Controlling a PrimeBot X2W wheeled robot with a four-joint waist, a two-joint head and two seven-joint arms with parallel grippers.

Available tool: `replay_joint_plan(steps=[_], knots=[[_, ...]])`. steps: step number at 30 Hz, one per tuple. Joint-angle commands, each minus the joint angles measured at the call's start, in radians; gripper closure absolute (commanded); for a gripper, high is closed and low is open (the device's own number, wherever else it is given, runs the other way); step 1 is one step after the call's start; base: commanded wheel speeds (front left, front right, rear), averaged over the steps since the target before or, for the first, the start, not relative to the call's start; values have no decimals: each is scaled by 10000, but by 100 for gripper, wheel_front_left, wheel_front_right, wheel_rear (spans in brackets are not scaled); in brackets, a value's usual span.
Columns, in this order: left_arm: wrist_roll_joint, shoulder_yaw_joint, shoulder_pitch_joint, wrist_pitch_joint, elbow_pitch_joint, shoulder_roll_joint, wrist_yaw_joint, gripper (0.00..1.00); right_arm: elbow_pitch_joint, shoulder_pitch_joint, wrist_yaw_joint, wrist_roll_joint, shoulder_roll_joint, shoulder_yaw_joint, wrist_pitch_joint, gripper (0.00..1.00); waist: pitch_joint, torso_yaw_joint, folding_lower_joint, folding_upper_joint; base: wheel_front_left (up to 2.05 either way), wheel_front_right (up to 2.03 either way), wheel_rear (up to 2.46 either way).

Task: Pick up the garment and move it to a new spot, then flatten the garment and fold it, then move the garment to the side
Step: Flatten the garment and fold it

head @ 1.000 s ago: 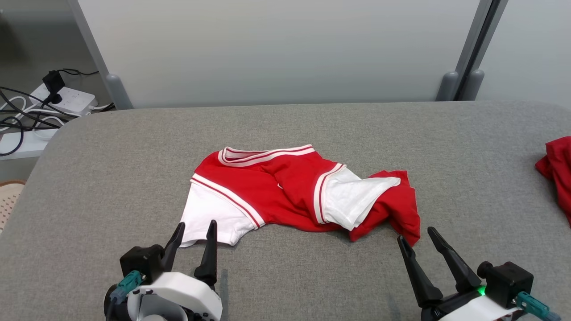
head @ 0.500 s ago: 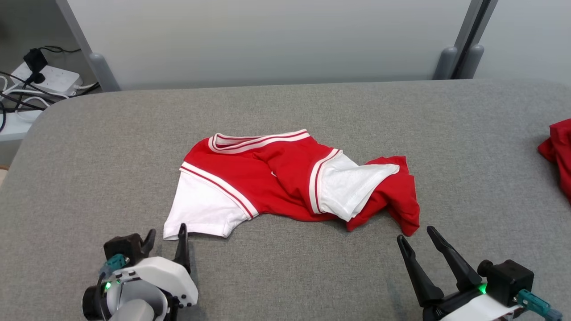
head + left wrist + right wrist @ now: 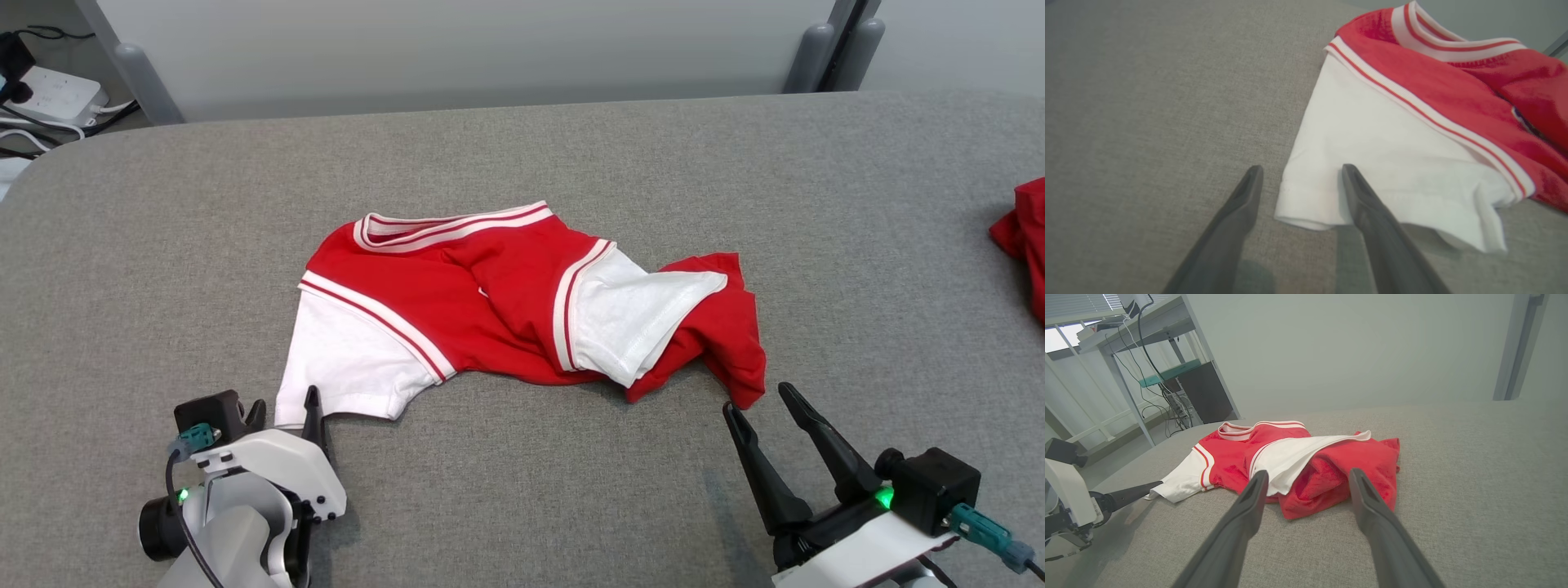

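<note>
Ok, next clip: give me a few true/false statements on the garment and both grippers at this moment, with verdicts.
1. The red and white garment lies on the grey padded surface. True.
2. The left gripper is shut on the white sleeve. False: its fingers stand apart at the sleeve's hem corner, not closed on it.
3. The right gripper is open, near the garment's red corner. True.
4. The garment is folded neatly in half. False: it is bunched, with its other sleeve draped over rumpled red cloth.
5. A second red cloth lies at the right edge of the head view. True.
</note>
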Motion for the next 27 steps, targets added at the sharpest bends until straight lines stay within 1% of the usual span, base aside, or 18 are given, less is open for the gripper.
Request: replay_joint_plan(steps=[1,2,4,5,6,7,13,16,18,20,24,27], knots=[[-36,300,-510,-126,169,186,-130,33,-239,-244,40,62,-136,108,-103,0,24,-4,0,0,0,0,0],[-61,295,-551,-112,314,137,-165,59,-229,-250,40,60,-130,114,-103,0,23,-1,0,0,0,0,0],[-65,256,-627,-88,585,65,-210,77,-213,-261,40,51,-112,122,-103,0,18,12,0,0,0,0,0],[-80,251,-659,-92,685,20,-244,90,-203,-270,40,47,-107,119,-103,0,14,26,0,0,0,0,0],[-80,251,-659,-92,685,20,-244,90,-203,-270,40,47,-107,119,-103,0,14,26,0,0,0,0,0],[-102,247,-680,-93,779,-34,-277,100,-196,-277,40,46,-104,110,-103,0,5,45,0,0,0,0,0],[-174,194,-662,-137,963,-331,-607,100,-52,-266,40,-92,-102,-45,-103,0,-86,208,0,0,0,0,0],[-93,258,-553,-195,688,-352,-645,100,237,-265,40,-247,-19,-263,-103,0,-157,294,0,0,0,0,0],[55,346,-424,-219,305,-275,-573,100,549,-294,40,-250,59,-473,-103,0,-210,355,0,0,0,0,0],[290,582,-235,-226,-424,-157,-413,100,1027,-361,40,-220,53,-623,-103,0,-254,462,0,0,0,0,0],[876,916,452,-230,-2025,26,-45,100,2113,-798,40,-192,-25,-584,29,0,-311,694,0,0,0,0,0],[1144,939,885,-231,-2998,96,142,100,2857,-1236,40,-128,-47,-526,119,0,-339,887,0,0,0,0,0]])
